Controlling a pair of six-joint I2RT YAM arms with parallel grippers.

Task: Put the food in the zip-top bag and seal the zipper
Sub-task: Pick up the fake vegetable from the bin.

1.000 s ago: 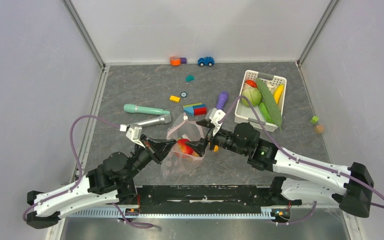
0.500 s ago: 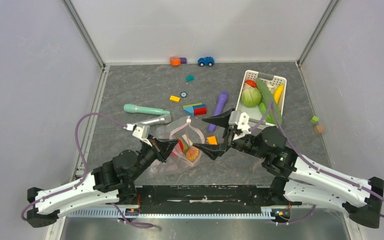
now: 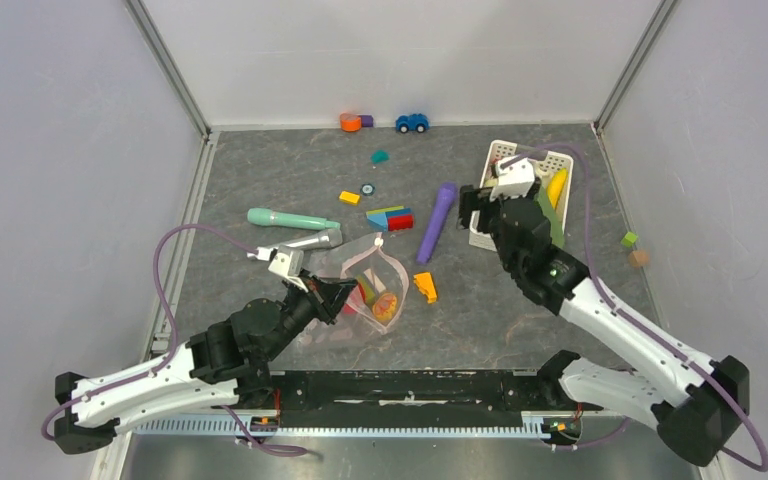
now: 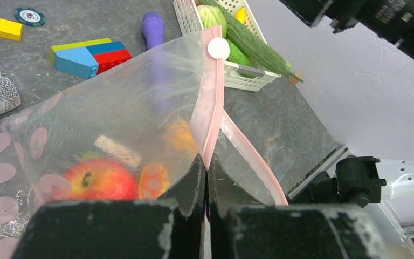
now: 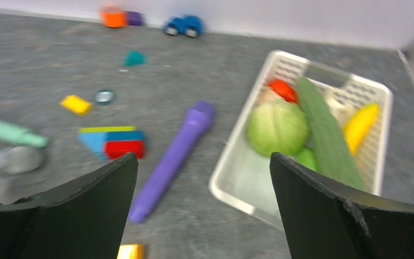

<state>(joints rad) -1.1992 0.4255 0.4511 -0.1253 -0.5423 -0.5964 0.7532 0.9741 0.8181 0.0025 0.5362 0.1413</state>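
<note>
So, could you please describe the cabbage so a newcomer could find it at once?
Look at the white slotted basket on the far right of the table. The cabbage lies inside it, left of the long cucumber; it is the only round, pale-green ball there.

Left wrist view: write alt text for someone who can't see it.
The left arm's fingers pinch the pink zipper of a clear dotted zip-top bag, holding its mouth edge up. Inside lie a red apple, an orange piece and a beige piece. Behind stands a white basket with a cabbage and cucumber.
</note>
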